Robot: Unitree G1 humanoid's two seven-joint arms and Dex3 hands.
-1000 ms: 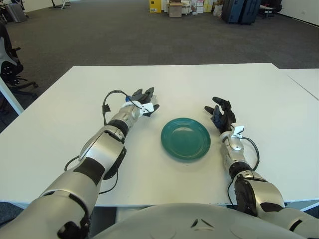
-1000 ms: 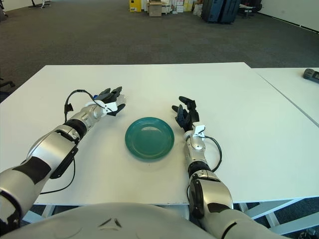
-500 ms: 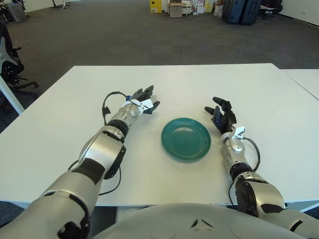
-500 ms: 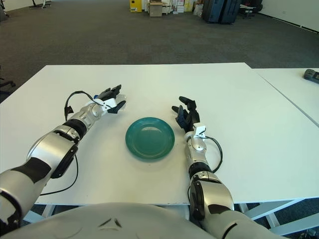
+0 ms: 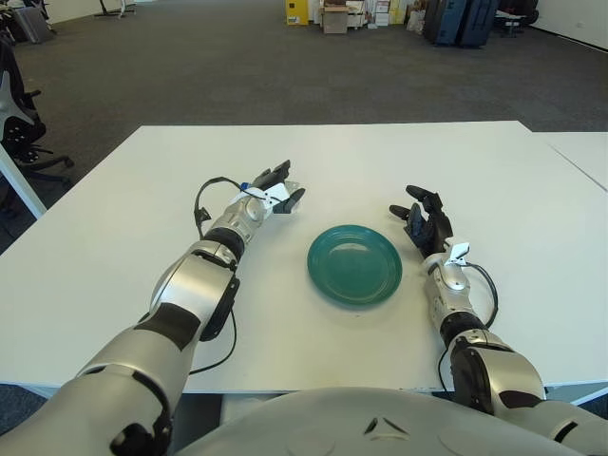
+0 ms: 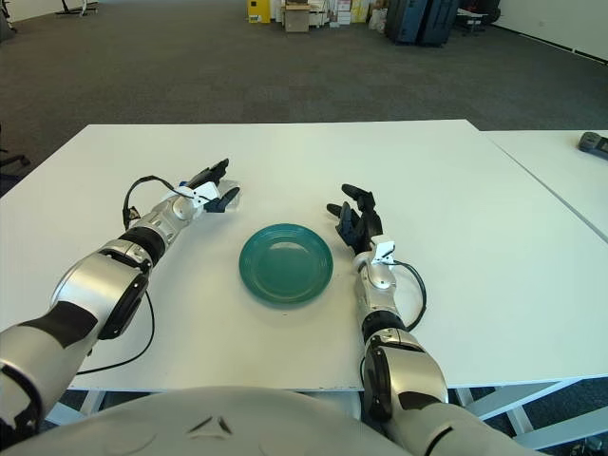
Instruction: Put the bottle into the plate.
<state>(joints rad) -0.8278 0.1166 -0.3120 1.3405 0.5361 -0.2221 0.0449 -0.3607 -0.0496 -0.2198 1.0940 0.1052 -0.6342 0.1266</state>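
A teal plate (image 5: pixel 328 274) sits on the white table (image 5: pixel 114 237), in front of me at the centre. My left hand (image 5: pixel 274 186) is beyond the plate and to its left, just above the table. Its dark fingers are spread around a small whitish bottle (image 5: pixel 279 195) whose blue cap (image 5: pixel 244 187) shows at the wrist side. Most of the bottle is hidden by the fingers. My right hand (image 5: pixel 425 220) rests on the table just right of the plate, fingers spread and empty.
A black cable (image 5: pixel 201 199) loops from my left wrist. A second white table (image 6: pixel 570 171) stands at the right with a dark object (image 6: pixel 594 142) on it. An office chair (image 5: pixel 14 114) stands off the table's left side. Boxes and cases stand on the far carpet.
My left hand has shifted slightly away from me with the bottle and has turned a little. The right hand and the plate have stayed put.
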